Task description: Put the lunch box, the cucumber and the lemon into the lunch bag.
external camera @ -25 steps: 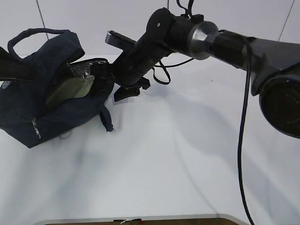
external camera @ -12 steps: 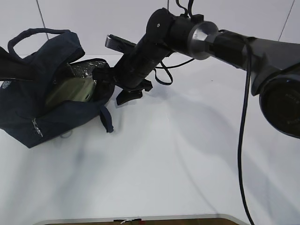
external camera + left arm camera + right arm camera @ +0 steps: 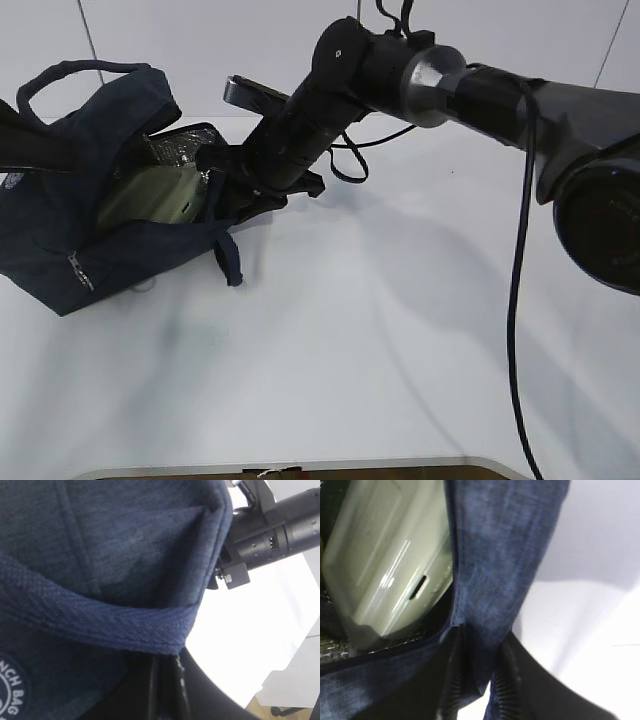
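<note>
Here, white table (image 3: 380,330), pale wall behind. Lunch bag (image 3: 60,240) at far left edge, lunch box (image 3: 385,560) inside. Right hand (image 3: 477,680) clamped on bag rim; left hand (image 3: 167,690) together on bag's left side.

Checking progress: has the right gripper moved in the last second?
Only its fingers. The right gripper closed on the lunch bag rim and pinched its fabric.
</note>
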